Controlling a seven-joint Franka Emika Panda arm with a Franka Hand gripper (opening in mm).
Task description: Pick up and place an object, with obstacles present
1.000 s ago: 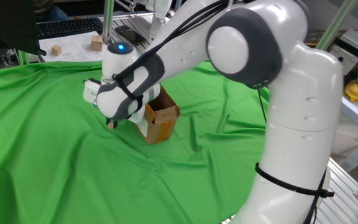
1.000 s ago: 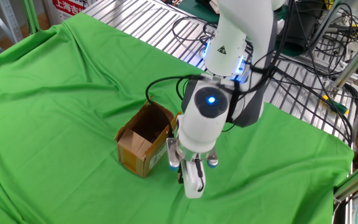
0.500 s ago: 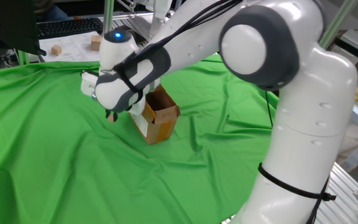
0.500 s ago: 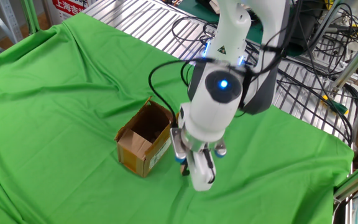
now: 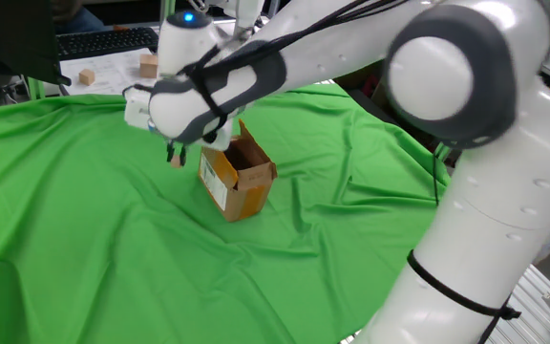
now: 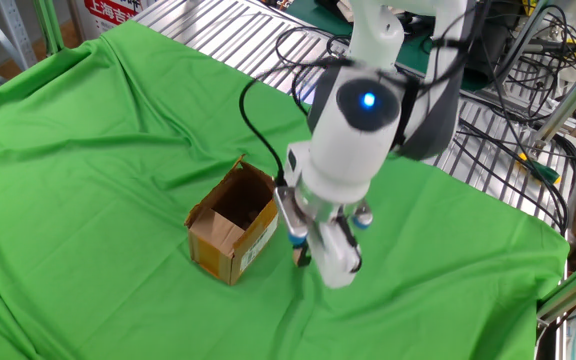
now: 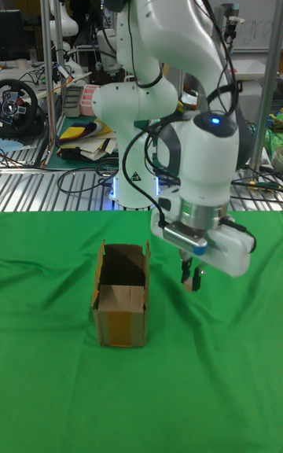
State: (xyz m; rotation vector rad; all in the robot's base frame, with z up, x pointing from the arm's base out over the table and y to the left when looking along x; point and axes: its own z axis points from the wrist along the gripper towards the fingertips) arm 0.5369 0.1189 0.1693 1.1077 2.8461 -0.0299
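Taking the open cardboard box [image 7: 121, 296] as the landmark, the near stretch of green cloth [image 7: 141, 398] in front of it lies bare and rumpled over the counter. The box itself stands upright with its flaps raised and its dark inside showing, and it reads as the obstacle the arm must work around, or possibly the place to set things down; the pictures do not settle which. Just beside the box, on its open side in the tall fixed view, the gripper [image 7: 191, 264] hangs above the cloth, pointing down, with its jaws drawn close together on the tiny tan cube [image 7: 189, 281], which peeks out between the fingertips and sits clear of the cloth. In one fixed view the same cube [image 5: 174, 160] shows as a small tan speck under the gripper [image 5: 174, 153], beside the box's top edge. Holding it at about the height of the box's rim looks deliberate, so the cube can pass the flaps without knocking them. Beyond the box, past the far edge of the cloth, two bigger wooden blocks [image 5: 87, 75] rest on white paper [image 5: 113, 69] near a keyboard [image 5: 106, 40], well apart from the work.
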